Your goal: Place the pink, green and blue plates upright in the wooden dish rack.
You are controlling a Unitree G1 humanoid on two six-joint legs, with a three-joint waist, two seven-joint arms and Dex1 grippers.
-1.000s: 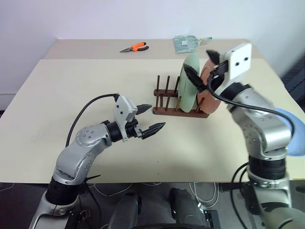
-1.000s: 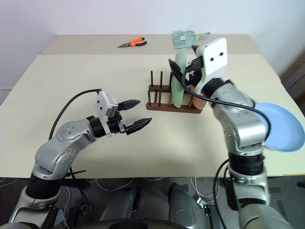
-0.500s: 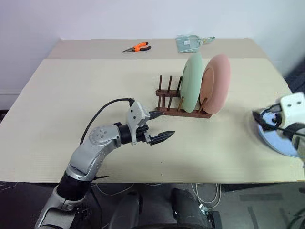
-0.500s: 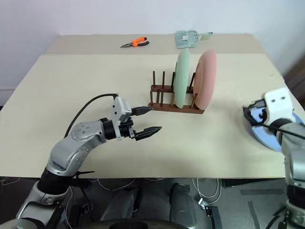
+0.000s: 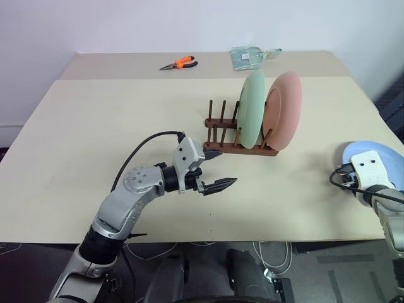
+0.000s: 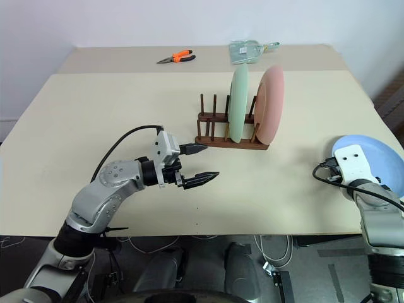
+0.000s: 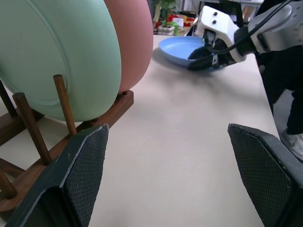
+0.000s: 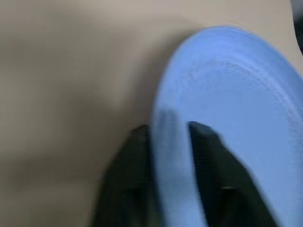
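Wooden dish rack, small and dark brown with two rows of thin upright pegs, stands past the middle of the large beige table, its long axis running left to right across the head views. Two plates stand on edge in its right end, faces turned left and right: the pale green round plate to the left and the pink round plate just beside it, leaning slightly; the pegs at the rack's left end are empty. The light blue round plate lies at the table's right edge, well apart from the rack, its near rim covered by the right gripper, whose two black fingers pinch that rim between them; the right wrist view is blurred, so the fingertips are hard to make out. The left gripper hovers over the table near the rack's left end with its jaws spread wide and nothing between them, pointing rightward. A second ago the right gripper was up at the pink plate in the rack; it has since swung down and out to the blue plate and closed. At the table's far edge lie orange-handled pliers and a clear plastic packet, whose contents cannot be told.
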